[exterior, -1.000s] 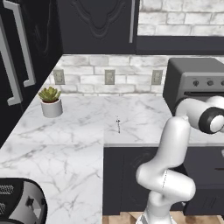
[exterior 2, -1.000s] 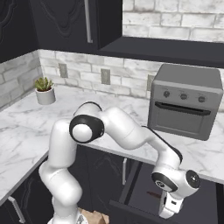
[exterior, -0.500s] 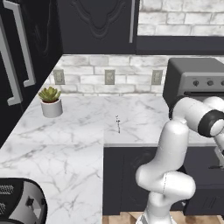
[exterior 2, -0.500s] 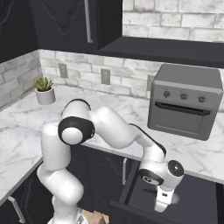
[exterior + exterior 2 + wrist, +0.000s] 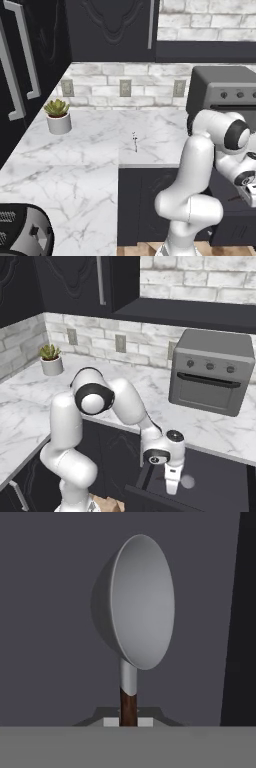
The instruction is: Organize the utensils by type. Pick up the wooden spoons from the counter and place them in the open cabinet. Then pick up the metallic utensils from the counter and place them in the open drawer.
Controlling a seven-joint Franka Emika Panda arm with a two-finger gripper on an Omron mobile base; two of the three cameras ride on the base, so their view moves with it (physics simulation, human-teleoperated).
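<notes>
dark drawer floor (image 5: pixel 50 612) behind; pincer (image 5: pixel 172 487) clamped on ladle (image 5: pixel 137 607) handle at frame bottom, long axis straight up-frame, bowl over open drawer (image 5: pixel 220 481).

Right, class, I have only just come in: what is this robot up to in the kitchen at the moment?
The white arm is reaching down over the open drawer of the black base cabinets. Its end effector is shut on the dark reddish handle of a small grey-headed ladle, with the round bowl hanging over the drawer's dark inside. One thin silver utensil lies on the marble counter, near a potted plant.
</notes>
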